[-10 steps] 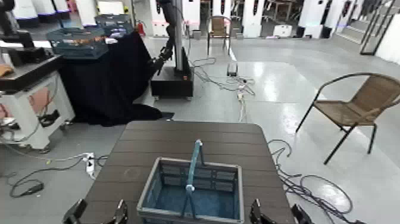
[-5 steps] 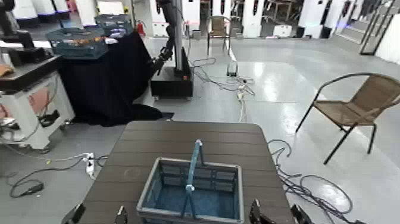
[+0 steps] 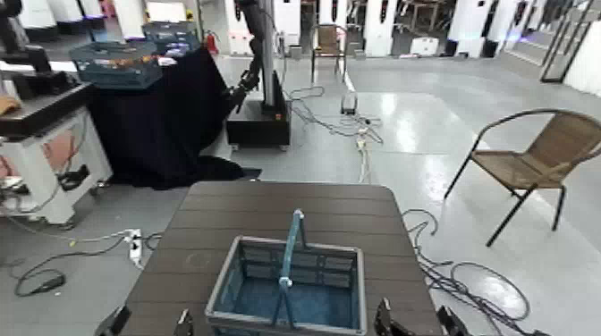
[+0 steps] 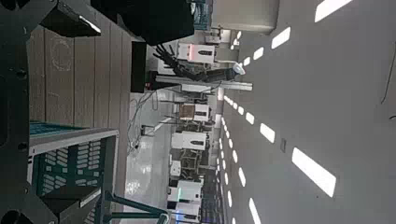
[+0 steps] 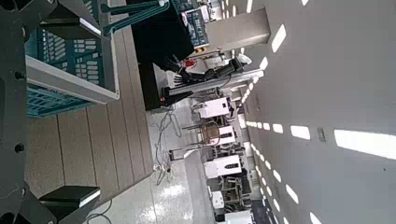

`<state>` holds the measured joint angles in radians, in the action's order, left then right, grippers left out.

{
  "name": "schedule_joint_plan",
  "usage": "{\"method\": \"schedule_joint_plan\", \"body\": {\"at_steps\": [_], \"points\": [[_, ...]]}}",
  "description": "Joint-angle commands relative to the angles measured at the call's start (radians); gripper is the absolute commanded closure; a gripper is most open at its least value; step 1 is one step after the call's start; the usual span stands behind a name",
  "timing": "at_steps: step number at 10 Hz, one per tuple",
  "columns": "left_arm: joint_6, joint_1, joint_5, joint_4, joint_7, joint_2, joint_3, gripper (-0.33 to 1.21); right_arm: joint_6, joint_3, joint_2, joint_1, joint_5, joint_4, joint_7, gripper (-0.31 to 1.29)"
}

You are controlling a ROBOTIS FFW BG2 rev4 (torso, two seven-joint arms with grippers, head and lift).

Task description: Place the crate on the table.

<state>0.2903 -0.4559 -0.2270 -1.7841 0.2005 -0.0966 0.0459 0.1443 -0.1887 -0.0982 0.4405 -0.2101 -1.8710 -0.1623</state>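
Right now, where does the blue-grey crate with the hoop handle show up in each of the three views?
Head view: the crate sits low in the centre, on the near end of the table, between the left gripper and the right gripper.
Left wrist view: its lattice side lies at the lower left.
Right wrist view: its lattice side lies at the upper left.
Shared landmark: the crate's light-blue hoop handle.

Bare table (image 3: 286,201) beyond crate (image 3: 291,286)
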Motion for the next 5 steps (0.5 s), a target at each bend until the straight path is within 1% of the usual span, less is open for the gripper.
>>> {"method": "schedule_joint_plan", "body": {"at_steps": [1,5], "points": [[-0.003,0.0,0.0,0.0,0.0,0.0,-0.001,0.1,0.0,0.0,0.0,0.0,0.0,-0.001,0.0,0.13],[-0.008,-0.001,-0.002,0.0,0.0,0.0,-0.001,0.1,-0.003,0.0,0.0,0.001,0.0,0.001,0.0,0.13]]}}
